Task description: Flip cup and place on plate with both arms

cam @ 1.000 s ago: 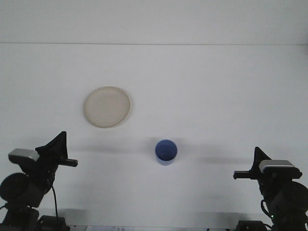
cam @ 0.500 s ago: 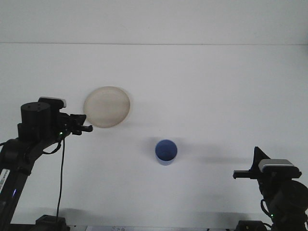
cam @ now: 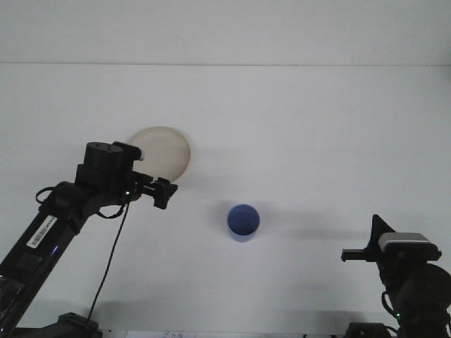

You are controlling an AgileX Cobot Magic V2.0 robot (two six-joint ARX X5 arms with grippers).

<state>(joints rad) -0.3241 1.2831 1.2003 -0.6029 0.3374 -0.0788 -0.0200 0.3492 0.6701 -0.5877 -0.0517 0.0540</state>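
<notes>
A plain white table (cam: pixel 317 127) fills the view, meeting a white wall along its far edge. The small blue plastic cup (cam: pixel 243 222) stands near the middle, a little to the near side, its open mouth showing upward as far as the view tells, with nothing touching it. To its far left lies the round cream-coloured plate (cam: pixel 169 151), partly covered by the black left arm. Over the last second that arm has left its rest at the near-left corner and swung inward, so the left gripper (cam: pixel 163 192) now hangs between plate and cup, well apart from the cup; its fingers look slightly parted. The right gripper (cam: pixel 350 255) has stayed parked at the near right, and whether it is parted I cannot tell. The reach for the cup appears to be just beginning.
</notes>
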